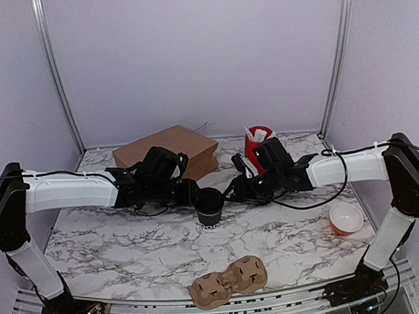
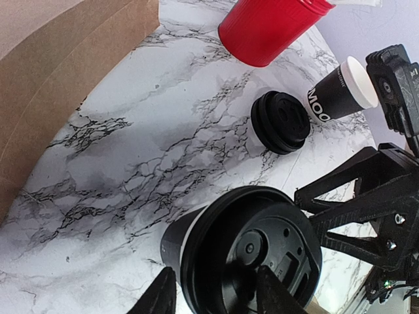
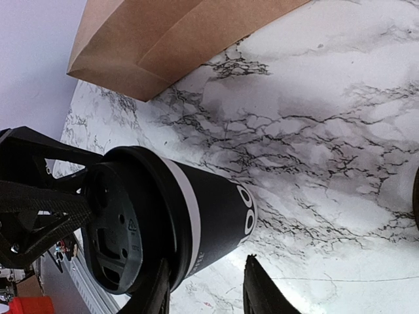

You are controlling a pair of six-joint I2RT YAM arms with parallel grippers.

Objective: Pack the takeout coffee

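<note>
The takeout coffee (image 1: 210,205), a small black cup with white lettering and its black lid on, stands upright mid-table between both grippers. My left gripper (image 1: 190,193) is at its left, open; in the left wrist view (image 2: 215,271) one finger is outside the cup wall and the other is over the lid (image 2: 262,252). My right gripper (image 1: 236,191) is at the cup's right, open; in the right wrist view (image 3: 206,261) one finger is by the lid's rim and the other stands off the cup (image 3: 216,216).
A twin black cup with a bare white rim (image 2: 340,91) and a loose black lid (image 2: 281,121) sit behind, near the red tub (image 1: 258,142). A brown paper bag (image 1: 169,152) lies at the back. A cardboard cup carrier (image 1: 229,280) and an orange bowl (image 1: 345,218) are in front.
</note>
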